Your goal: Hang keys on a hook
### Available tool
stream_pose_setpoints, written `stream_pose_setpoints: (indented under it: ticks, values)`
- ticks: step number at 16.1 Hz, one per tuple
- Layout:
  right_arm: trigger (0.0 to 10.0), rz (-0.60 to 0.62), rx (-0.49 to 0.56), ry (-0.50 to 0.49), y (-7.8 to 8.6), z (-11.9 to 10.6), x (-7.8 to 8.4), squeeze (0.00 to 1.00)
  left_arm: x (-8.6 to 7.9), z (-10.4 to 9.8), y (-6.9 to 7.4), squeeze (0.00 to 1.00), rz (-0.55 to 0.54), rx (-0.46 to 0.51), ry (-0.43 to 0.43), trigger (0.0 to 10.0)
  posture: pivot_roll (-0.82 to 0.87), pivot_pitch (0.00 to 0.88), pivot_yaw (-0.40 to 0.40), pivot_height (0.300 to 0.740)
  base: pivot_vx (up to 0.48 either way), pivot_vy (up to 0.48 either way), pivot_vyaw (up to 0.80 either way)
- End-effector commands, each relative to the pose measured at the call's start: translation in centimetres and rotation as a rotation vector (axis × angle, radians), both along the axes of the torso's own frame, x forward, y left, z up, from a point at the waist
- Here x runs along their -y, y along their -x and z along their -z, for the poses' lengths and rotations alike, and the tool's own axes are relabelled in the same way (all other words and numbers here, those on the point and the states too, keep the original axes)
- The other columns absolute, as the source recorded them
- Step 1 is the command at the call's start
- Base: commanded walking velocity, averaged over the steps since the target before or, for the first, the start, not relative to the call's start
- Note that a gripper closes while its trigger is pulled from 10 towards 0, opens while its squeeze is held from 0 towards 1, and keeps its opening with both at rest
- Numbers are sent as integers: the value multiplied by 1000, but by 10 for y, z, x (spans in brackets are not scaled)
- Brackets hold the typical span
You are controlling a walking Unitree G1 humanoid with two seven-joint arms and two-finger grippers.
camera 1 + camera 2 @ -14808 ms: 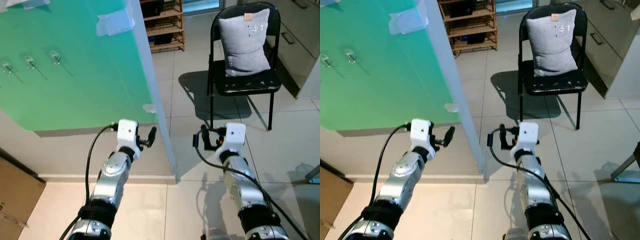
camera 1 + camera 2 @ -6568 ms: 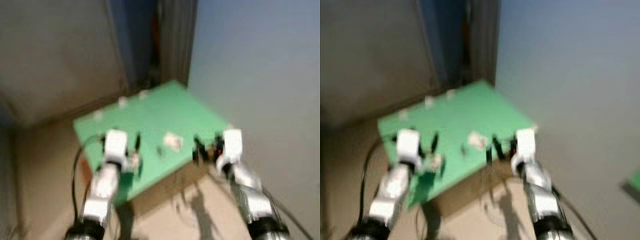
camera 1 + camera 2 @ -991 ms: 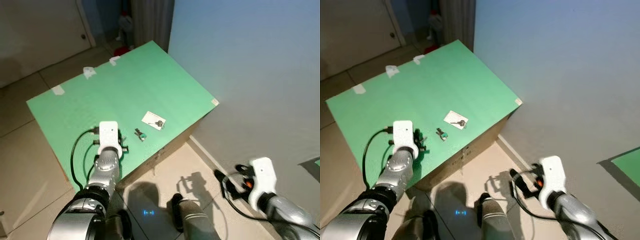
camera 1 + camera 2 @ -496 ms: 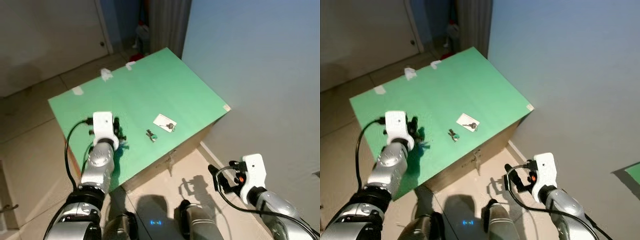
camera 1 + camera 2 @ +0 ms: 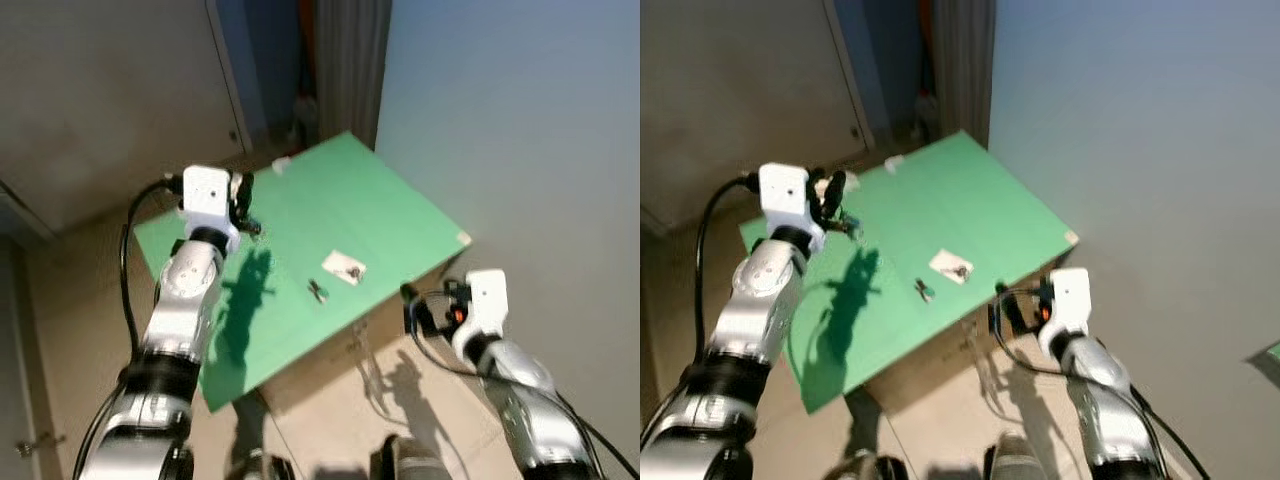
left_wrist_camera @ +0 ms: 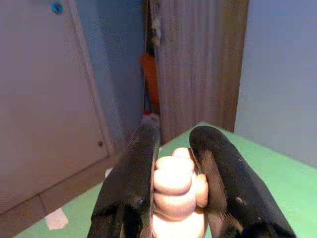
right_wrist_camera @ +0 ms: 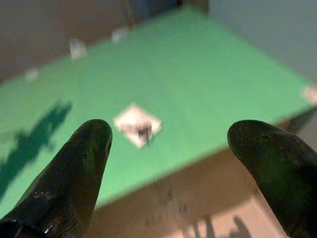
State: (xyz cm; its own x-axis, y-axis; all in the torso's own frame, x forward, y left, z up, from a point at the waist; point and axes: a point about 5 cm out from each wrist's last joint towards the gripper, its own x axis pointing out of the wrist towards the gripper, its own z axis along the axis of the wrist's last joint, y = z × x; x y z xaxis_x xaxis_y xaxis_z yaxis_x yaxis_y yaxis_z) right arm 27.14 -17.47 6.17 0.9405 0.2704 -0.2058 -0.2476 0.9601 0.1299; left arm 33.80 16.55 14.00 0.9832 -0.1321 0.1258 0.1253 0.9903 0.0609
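Lying loose on green board (image 5: 400,215): keys (image 5: 317,291), white card (image 5: 344,267), tape scraps (image 5: 281,165).

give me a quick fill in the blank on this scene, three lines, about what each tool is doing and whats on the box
The left tool is shut on a small cream-coloured ____. The right tool hangs with its black fingers ____. On the flat green-topped box, a small dark key lies on a ____ paper square.

Missing words: keychain charm; open; white
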Motion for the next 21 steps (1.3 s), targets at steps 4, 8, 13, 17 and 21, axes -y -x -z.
stream_pose_setpoints:
  ticks: [4,8,13,17,21]
  values:
    - [10000,133,231,-21,-15,-34,13,0,14,22,50,0,75,8,86,0,-228,0,128,740,0,0,0]
    - [10000,151,249,-48,4,-26,20,0,25,57,92,0,153,-70,-2,0,-213,0,120,740,0,0,0]
    - [10000,123,201,-33,21,-8,14,0,25,77,108,0,141,-208,98,0,-203,0,110,740,0,0,0]
    - [10000,69,221,-46,5,-16,0,0,26,67,88,0,151,-158,40,0,-209,0,115,740,0,0,0]
    - [10000,77,174,-23,2,-8,0,0,29,60,77,0,202,-124,-27,0,-218,0,129,740,0,0,0]
